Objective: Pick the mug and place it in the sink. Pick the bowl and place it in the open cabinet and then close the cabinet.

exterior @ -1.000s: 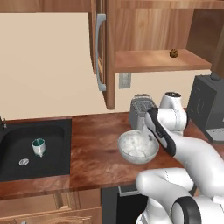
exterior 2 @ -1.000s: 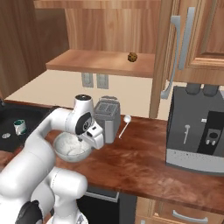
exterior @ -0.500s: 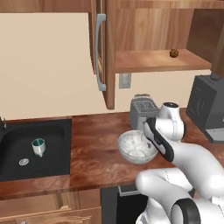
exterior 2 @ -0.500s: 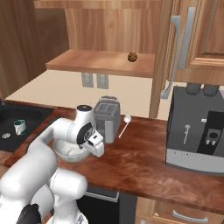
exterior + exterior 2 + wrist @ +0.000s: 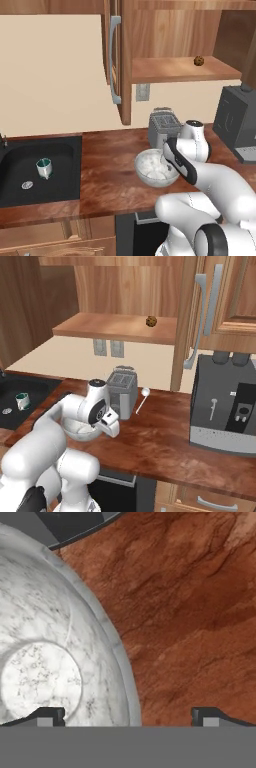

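From the left base view, the bowl (image 5: 156,169) sits on the counter (image 5: 107,172) just in front of the toaster (image 5: 164,125), and the mug (image 5: 44,168) stands in the sink (image 5: 20,170) well apart from the bowl.

From the right base view, the cabinet (image 5: 205,301) hangs open above the bowl (image 5: 78,429).

In the hand view, the end effector (image 5: 128,716) is released, its fingertips (image 5: 49,715) straddling the bowl's rim.

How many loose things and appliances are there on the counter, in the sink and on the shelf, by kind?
Bowl: 1
Mug: 1
Toaster: 1
Coffee machine: 1
Spoon: 1
Small brown ball: 1
Total: 6
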Controlling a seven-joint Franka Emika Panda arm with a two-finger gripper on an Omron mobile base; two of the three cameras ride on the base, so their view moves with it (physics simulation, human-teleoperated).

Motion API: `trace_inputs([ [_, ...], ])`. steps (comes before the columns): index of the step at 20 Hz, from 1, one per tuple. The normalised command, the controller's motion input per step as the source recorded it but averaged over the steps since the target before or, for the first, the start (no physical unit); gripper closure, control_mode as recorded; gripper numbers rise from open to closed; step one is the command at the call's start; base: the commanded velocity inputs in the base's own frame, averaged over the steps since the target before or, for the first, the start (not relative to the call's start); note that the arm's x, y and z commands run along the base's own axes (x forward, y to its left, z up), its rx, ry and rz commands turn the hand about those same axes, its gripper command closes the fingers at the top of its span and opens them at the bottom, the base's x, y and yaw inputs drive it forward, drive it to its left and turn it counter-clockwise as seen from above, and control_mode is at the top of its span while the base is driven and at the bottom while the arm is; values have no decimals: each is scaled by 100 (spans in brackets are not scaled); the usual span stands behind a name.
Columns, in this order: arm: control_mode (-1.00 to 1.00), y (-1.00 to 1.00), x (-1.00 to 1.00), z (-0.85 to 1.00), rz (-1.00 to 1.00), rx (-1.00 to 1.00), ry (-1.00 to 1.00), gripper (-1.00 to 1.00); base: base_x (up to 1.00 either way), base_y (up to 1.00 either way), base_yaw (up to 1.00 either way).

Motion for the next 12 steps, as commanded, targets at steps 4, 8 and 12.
trace_inputs([
  [4,-100,0,0,-17,0,3,0,100,0,0,0],
  [8,-100,2,-4,-2,0,0,0,100,0,0,0],
  [12,-100,0,0,0,0,0,0,100,0,0,0],
])
